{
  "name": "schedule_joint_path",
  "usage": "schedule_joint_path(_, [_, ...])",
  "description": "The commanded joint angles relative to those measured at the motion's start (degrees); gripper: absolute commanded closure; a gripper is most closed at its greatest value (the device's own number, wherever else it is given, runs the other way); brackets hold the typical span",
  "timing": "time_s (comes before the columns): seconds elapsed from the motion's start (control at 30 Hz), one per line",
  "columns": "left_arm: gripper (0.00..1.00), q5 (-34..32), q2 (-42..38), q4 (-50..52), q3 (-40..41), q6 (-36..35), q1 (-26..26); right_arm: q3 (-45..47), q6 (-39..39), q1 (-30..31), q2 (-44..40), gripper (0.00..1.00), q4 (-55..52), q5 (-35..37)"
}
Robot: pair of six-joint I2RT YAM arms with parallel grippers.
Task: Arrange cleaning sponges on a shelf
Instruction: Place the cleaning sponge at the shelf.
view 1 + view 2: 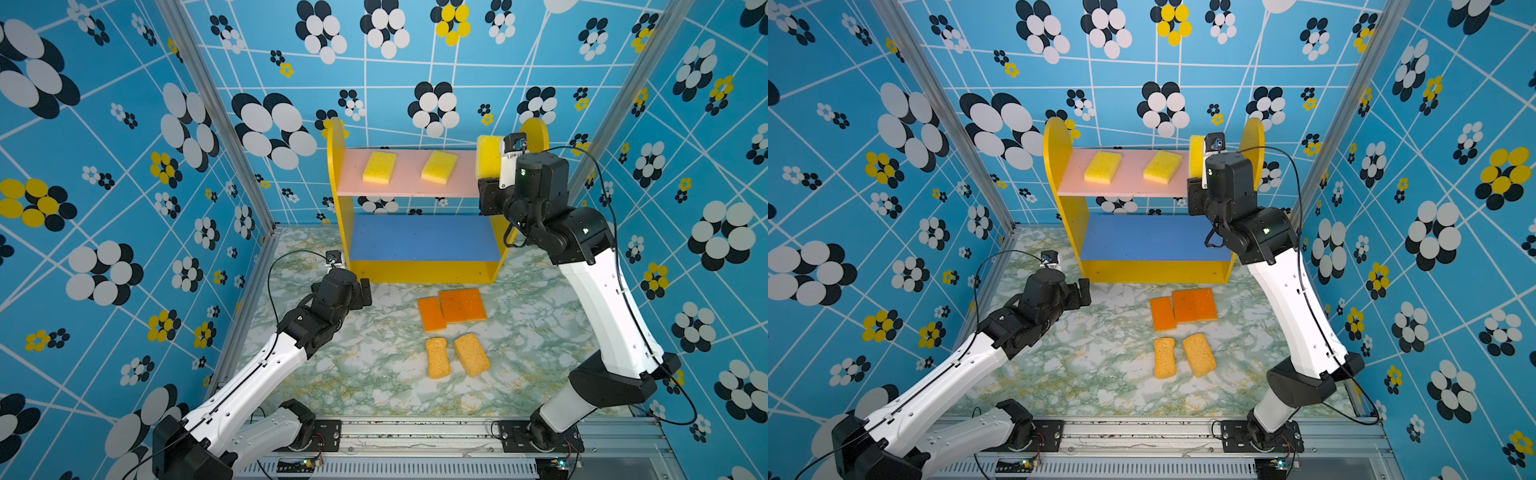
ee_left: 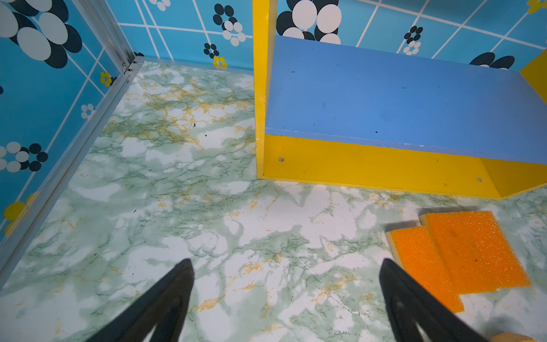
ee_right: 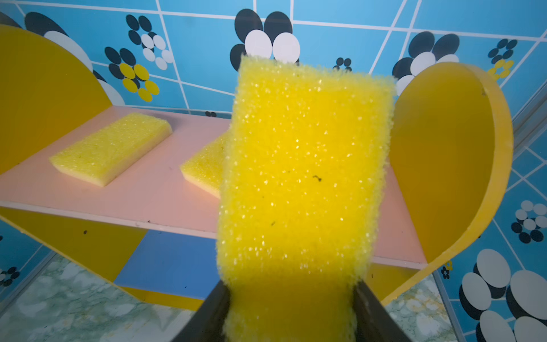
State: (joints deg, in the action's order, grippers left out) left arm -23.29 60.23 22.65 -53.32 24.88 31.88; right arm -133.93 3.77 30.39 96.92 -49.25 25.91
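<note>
The two-tier shelf (image 1: 419, 266) stands at the back of the marbled table (image 1: 374, 374), and everything else sits in relation to it. Two yellow sponges lie flat on its pink upper board (image 1: 407, 189): one (image 1: 379, 167) toward the shelf's left side panel, another (image 1: 439, 167) near the middle of the board. The right gripper (image 3: 291, 308) is clamped on a third yellow sponge (image 3: 302, 177), its jaws pressing the sponge's two long edges; the sponge stands on end, raised above the right end of the pink board, just beside the shelf's right side panel (image 3: 444, 165). The blue lower board (image 1: 424, 239) carries nothing.

On the table in front of the shelf's yellow base lie the three orange sponges (image 1: 451, 307), flat and side by side, touching one another. Farther out from the shelf lie the two tan porous sponges (image 1: 455, 356), close together but apart.

The left gripper (image 2: 285, 299) hangs low over the table off the shelf's front left corner, jaws spread wide with only bare marble between them.
</note>
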Motion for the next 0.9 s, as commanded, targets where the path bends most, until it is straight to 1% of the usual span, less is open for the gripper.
schedule_joint_path(0.0, [0.01,0.72,-1.07,-1.03,-1.11,0.21,-0.41,-6.21,-1.48,-1.92,4.78,0.44,-4.21,0.98])
schedule_joint_path(0.13, [0.01,0.62,-1.58,-0.64,-1.00,0.33,-0.37,-14.22,-0.24,-4.36,10.73,0.44,-7.86,-0.69])
schedule_joint_path(0.23, [0.01,0.52,-1.85,-0.02,-1.06,0.66,-0.41,-16.86,1.33,-5.92,13.64,0.44,-8.93,-2.44])
schedule_joint_path(0.37, [0.01,0.76,-2.26,0.40,-1.00,0.83,-0.42,-16.98,2.97,-7.58,15.52,0.43,-8.67,-4.32])
schedule_joint_path(0.57, [0.01,0.27,-3.31,0.90,-1.08,1.00,-0.42,-16.98,3.00,-8.68,16.62,0.43,-7.80,-6.17])
schedule_joint_path(0.87, [0.01,0.42,-3.11,0.92,-1.17,1.52,-0.41,-16.98,3.51,-9.57,17.67,0.42,-8.53,-6.84])
